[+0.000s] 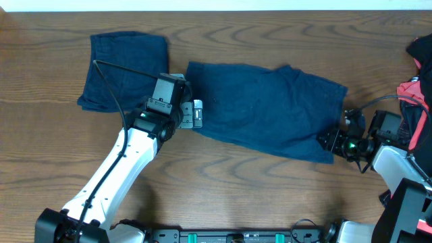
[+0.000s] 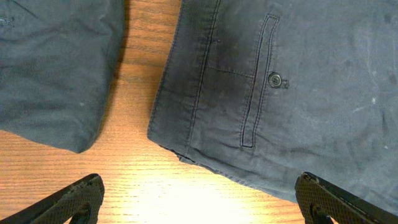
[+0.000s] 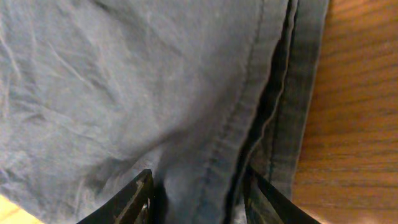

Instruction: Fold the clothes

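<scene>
A pair of dark blue shorts (image 1: 266, 108) lies spread flat in the middle of the worktop (image 1: 223, 182), waistband at one end and leg hems at the other. It is laid out full length, most likely so that one end can be carried over the other. The left jaws hover just off the waistband end, wide apart and holding nothing. The left wrist view shows bare wood between the two tips and the waistband corner just ahead of them, with the back pocket and its button (image 2: 274, 79) a little further into the cloth. That stance reads as lining up on the corner before dropping to pinch it. The right jaws sit at the opposite end of the shorts, on the near corner of the hem, and are closing on it. In the right wrist view the stitched hem rises in a ridge between the two tips, which suggests the cloth is about to be pinched. Holding both ends would keep the fabric taut and square as it is turned over. A folded garment (image 1: 125, 67) of the same colour rests just beyond the waistband end of the shorts, apart from them. It probably sits there to stay clear of the fold. A pile of clothes (image 1: 420, 67), partly red, waits past the hem end.
</scene>
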